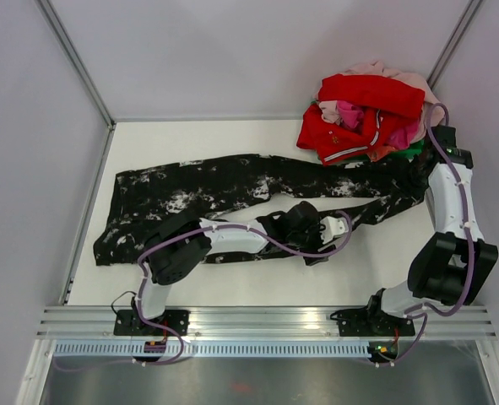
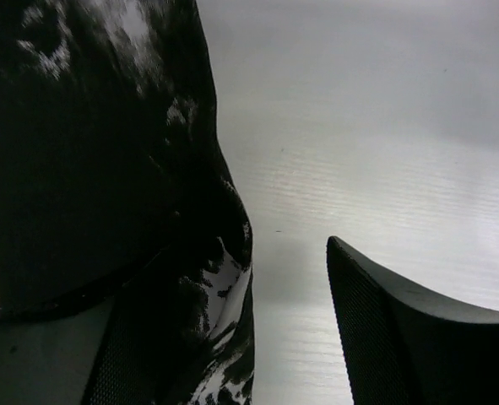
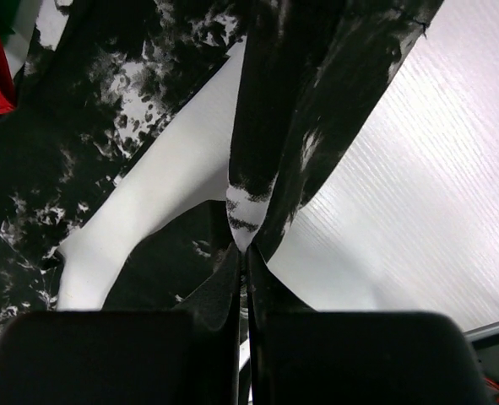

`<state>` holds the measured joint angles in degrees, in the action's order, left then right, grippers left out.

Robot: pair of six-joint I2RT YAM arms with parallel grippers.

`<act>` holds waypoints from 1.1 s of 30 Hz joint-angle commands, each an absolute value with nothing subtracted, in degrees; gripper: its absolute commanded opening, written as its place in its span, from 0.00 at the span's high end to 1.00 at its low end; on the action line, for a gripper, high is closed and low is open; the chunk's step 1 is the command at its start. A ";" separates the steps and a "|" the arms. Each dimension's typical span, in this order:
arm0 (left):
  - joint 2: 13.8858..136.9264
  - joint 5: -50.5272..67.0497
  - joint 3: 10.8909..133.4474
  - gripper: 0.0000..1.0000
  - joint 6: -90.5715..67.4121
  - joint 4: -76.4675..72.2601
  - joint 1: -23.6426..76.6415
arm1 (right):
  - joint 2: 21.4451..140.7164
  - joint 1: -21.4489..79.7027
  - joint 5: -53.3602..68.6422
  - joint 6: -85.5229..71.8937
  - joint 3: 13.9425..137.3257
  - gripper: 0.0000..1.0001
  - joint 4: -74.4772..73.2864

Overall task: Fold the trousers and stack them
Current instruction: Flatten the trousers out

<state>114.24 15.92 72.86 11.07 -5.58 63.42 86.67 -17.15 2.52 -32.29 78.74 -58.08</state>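
Your desk (image 1: 190,139) carries the trousers (image 1: 232,181), spread out leftward from your right gripper (image 3: 245,253), which is pinched tight on a fold of one leg. A pile of red and pink clothes (image 1: 367,114) crowds just beyond that gripper. Your left gripper (image 2: 253,261) gapes wide, with fabric against one finger and nothing gripped.

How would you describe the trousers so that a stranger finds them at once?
Look at the white table. Across its middle, running from left to right, lie the trousers, stretched out with two long legs. Unlike the red and pink clothes pile in the far right corner, they are black with white blotches.
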 commanded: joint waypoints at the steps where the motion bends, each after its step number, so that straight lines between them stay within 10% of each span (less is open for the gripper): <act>1: 116.54 12.66 75.50 0.25 16.08 -3.35 63.37 | 83.67 -17.93 1.14 -33.31 78.14 1.00 -58.27; 9: 118.04 10.81 76.64 0.45 14.50 -2.55 63.37 | 81.04 -18.02 0.62 -33.22 77.52 1.00 -58.53; 15: 111.29 13.35 77.87 0.98 10.99 7.44 62.58 | 77.26 -18.11 -2.98 -31.29 77.43 1.00 -59.50; 21: 110.56 29.40 100.27 0.98 -4.35 44.00 59.08 | 71.63 -18.11 -12.56 -29.97 77.52 1.00 -63.54; 26: 103.89 49.80 84.66 0.98 -19.67 26.82 47.94 | 73.56 -18.28 -15.46 -29.97 71.47 1.00 -59.70; 33: 115.38 42.11 91.66 0.98 -14.24 29.09 42.10 | 86.19 -18.98 -12.39 -30.59 68.11 1.00 -49.67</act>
